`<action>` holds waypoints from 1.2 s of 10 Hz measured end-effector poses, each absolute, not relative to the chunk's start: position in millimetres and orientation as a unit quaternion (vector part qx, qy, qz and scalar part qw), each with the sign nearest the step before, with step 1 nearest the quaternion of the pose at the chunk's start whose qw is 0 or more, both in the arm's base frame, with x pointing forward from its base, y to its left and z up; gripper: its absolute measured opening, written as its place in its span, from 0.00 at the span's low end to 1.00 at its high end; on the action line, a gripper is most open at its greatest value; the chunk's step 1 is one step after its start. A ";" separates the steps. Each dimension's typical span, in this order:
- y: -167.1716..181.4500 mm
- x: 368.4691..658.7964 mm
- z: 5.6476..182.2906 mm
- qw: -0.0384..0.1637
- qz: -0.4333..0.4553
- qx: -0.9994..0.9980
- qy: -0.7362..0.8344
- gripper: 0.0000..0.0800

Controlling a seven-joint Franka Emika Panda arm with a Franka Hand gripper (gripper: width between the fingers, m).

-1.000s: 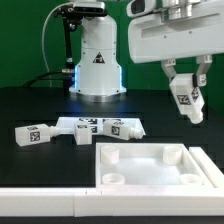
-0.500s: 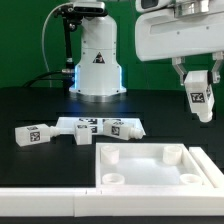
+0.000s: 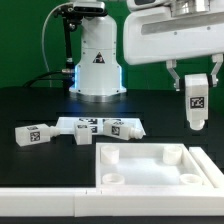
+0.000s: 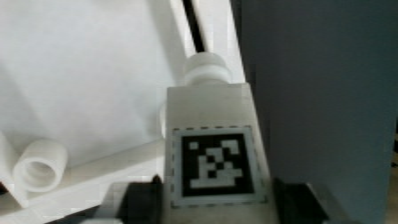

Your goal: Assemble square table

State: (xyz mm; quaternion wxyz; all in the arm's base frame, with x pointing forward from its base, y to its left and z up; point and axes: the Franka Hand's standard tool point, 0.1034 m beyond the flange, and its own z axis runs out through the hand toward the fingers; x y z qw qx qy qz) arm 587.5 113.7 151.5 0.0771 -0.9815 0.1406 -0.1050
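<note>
Where the black work surface [image 3: 30, 105] filled the exterior view's left, a stubby white tagged plastic leg [image 3: 32, 135] lay on its side, and a long plain white rail [image 3: 45, 205] ran along the frame's lower left edge. Toward the middle, the marker board [image 3: 80, 122] lay flat with more loose white legs [image 3: 120, 130] beside it, in front of the arm's white base [image 3: 97, 60] and a dark backdrop. At lower right sat the large white square plastic top [image 3: 150, 166] with its round corner sockets. At upper right the two-finger gripper [image 3: 195, 86] stood partly closed, clamping an upright tagged leg [image 3: 196, 108] clear of the surface, not touching the top.
</note>
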 end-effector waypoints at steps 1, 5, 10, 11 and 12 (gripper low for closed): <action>113.8 587.3 150.8 0.077 -0.105 -0.982 0.139 0.36; 125.6 594.8 138.8 0.052 -0.168 -0.984 0.031 0.36; 116.0 602.1 133.3 0.049 -0.185 -0.982 0.007 0.36; 110.3 610.2 127.2 0.047 -0.203 -0.978 -0.002 0.36; 114.8 612.3 128.5 0.050 -0.204 -0.978 0.001 0.36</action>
